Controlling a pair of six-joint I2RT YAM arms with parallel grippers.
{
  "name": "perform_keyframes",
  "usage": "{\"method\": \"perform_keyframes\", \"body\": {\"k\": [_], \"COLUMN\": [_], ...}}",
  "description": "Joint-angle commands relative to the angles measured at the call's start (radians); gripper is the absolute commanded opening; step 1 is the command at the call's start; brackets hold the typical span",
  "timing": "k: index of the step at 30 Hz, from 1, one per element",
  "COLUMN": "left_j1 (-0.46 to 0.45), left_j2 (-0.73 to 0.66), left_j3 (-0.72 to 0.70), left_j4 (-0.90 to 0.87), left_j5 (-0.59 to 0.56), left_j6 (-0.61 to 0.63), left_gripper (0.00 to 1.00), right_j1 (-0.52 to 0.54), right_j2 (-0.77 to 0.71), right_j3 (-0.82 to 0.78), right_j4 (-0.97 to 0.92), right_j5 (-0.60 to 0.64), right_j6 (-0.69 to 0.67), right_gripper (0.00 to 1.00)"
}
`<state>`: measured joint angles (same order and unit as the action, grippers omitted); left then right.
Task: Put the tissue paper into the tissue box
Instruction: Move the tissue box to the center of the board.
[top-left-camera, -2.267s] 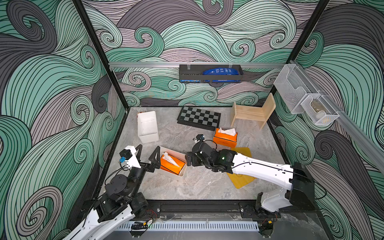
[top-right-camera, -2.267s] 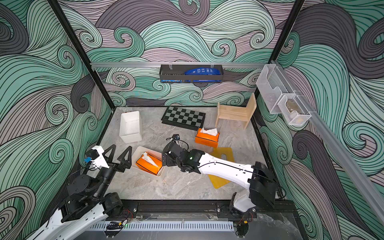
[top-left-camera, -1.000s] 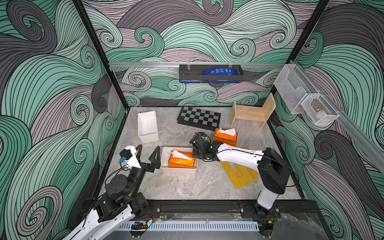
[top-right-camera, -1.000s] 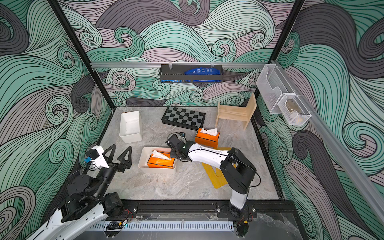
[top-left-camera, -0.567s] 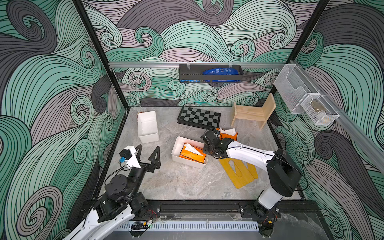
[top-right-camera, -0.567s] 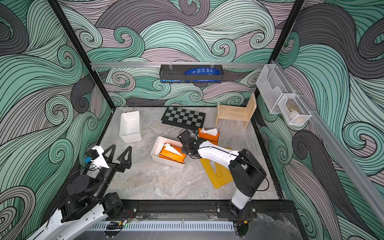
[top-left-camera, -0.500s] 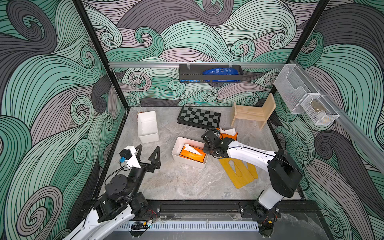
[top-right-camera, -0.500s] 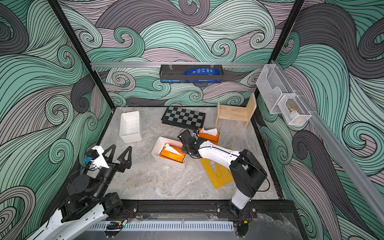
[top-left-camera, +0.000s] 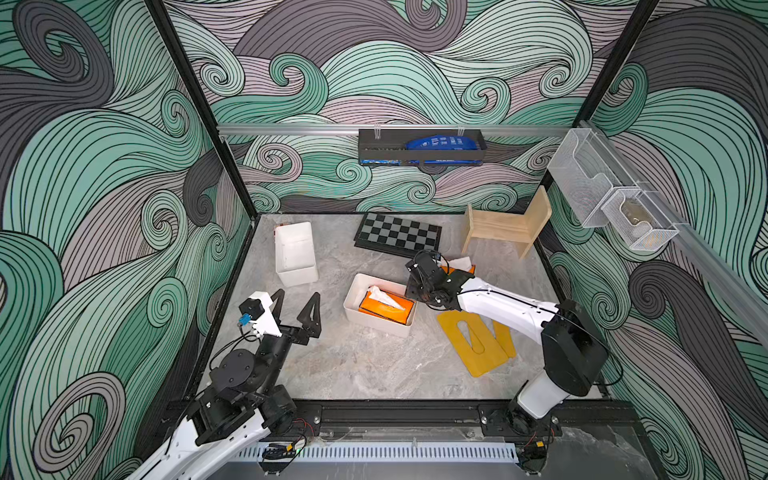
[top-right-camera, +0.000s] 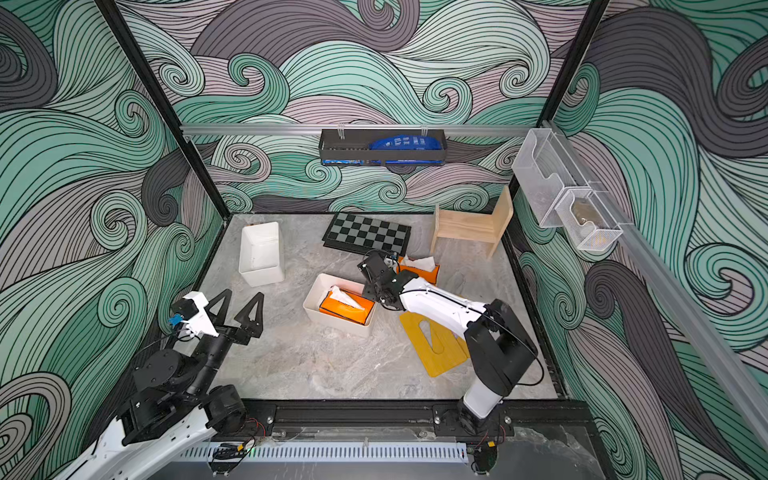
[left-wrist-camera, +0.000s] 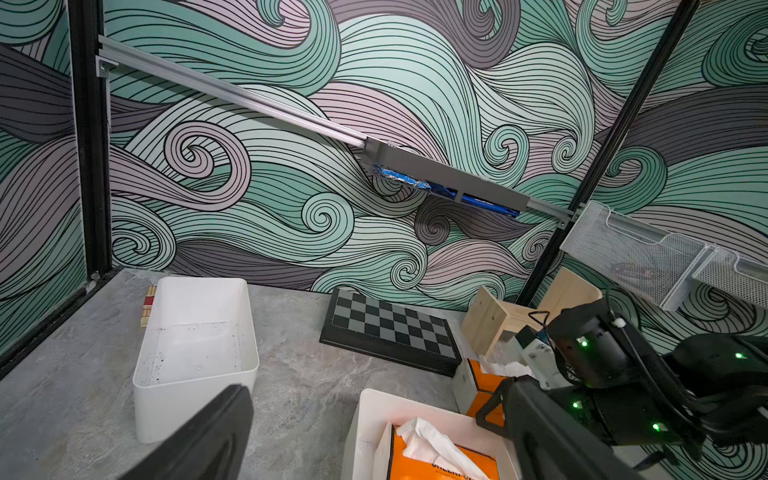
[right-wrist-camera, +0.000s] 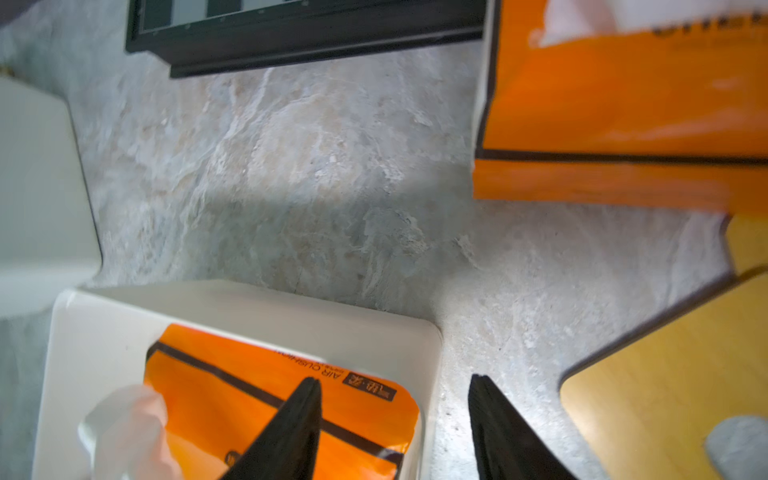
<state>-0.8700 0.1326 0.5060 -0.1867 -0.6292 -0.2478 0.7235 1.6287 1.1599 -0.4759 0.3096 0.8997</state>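
Right wrist view: the right gripper (right-wrist-camera: 395, 378) has just spread off the box (right-wrist-camera: 249, 299) rim after dragging it across the worktop (right-wrist-camera: 291, 166), tissue pack (right-wrist-camera: 232, 386) lying inside, left gripper (top-left-camera: 297, 293) hanging wide, so placement looks done.

Both arms pair white shell links with bulky black joint housings — the left arm (top-left-camera: 232, 374) and the right arm (top-left-camera: 507, 309) alike. Thin black cables (top-left-camera: 498, 293) loop along each. The left gripper (top-left-camera: 298, 295) has black, triangular, open-framed fingers (top-left-camera: 316, 300) beside a white camera block (top-left-camera: 266, 316) with a blue plug (top-left-camera: 244, 319). Small green lights (left-wrist-camera: 584, 341) dot the right wrist (left-wrist-camera: 598, 353).
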Motion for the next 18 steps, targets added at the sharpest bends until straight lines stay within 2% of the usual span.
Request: {"method": "perform_keyframes", "body": {"k": [1,7,13,18], "left_j1": [0.011,0.011,0.011,0.01], "left_j2": [-0.016,-0.016,-0.016,-0.014], "left_j3": [0.0,0.0,0.0,0.0], "left_j4": [-0.004,-0.003,-0.003,-0.004], "left_j5": [-0.014,-0.013,-0.013,-0.013], "left_j6": [-0.006,-0.006,-0.006,-0.005], "left_gripper": [0.99,0.99,0.99,0.99], "right_j1": [-0.005,-0.004,-0.005,-0.003], "right_j2": [-0.081,-0.211,-0.261,-0.21], "right_j3": [0.051,0.053,0.052,0.078], "right_j4": [0.006,0.006,-0.043,-0.112], "right_j5": [-0.031,-0.173,-0.32,-0.333], "right_j6": [-0.212,-0.714,-1.053,-1.22], "right_gripper": [0.73,1.0,1.0,0.96]}}
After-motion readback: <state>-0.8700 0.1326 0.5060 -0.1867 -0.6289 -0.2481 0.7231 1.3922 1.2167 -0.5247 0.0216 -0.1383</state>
